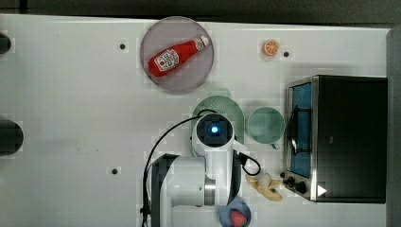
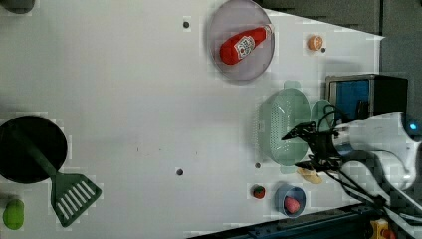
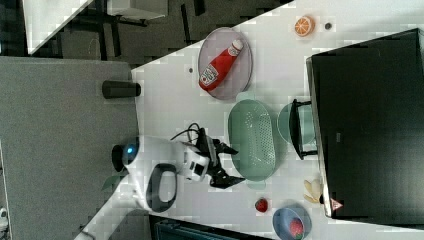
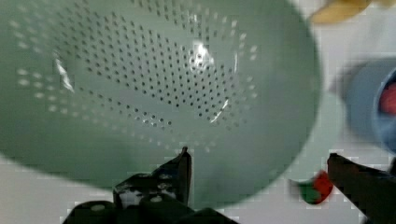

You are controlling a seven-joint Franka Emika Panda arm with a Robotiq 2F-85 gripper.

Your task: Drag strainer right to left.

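Strainer [image 2: 284, 125] sits right of centre in the left view, beside the green cup [image 2: 322, 113]. Jaws gape wide, empty, over its near rim; closing off the rim would likely tip it or nudge the cup.

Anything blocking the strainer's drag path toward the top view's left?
Nothing visible. The table to the top view's left of the strainer is bare; the plate with the ketchup bottle sits off that line. The open gripper hovers at the strainer's rim.
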